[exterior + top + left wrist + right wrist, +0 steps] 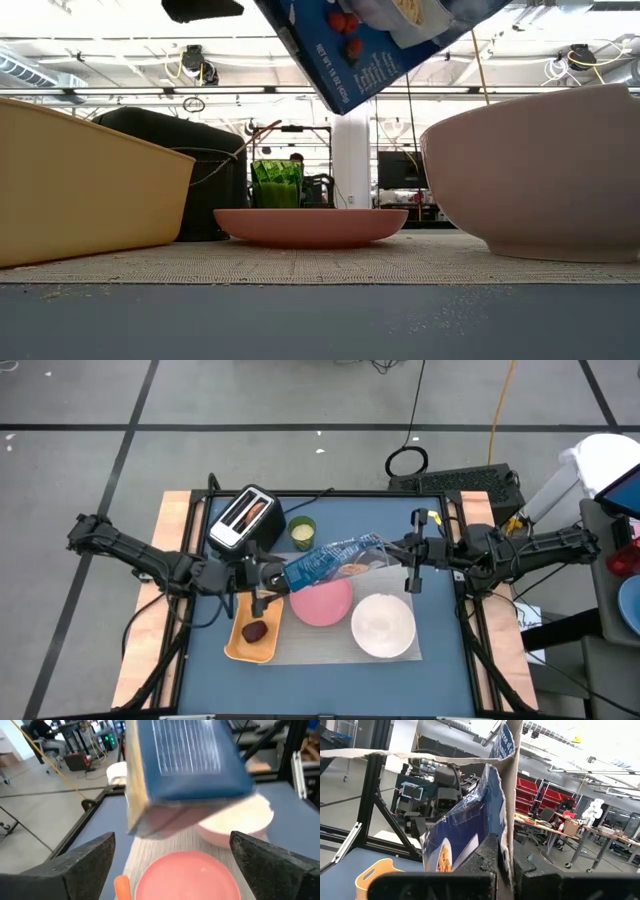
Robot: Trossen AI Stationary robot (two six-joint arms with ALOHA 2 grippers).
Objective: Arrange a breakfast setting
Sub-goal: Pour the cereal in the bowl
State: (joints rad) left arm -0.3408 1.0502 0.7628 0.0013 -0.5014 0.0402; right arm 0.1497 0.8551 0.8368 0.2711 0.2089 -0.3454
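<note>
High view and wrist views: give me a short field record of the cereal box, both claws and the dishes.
held item: blue cardboard cereal box, tilted in the air over the dishes
right claw: shut on the box's torn top edge
left claw: open, box apart from it
below box: round pink plate
beside plate: round white bowl, on grey rectangular mat

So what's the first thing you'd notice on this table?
A blue cardboard cereal box hangs tilted in the air above the round pink plate, pinched by the right gripper at its torn-open flap. The left gripper is wide open just beside the box. Next to the plate sits a big round white bowl.
</note>
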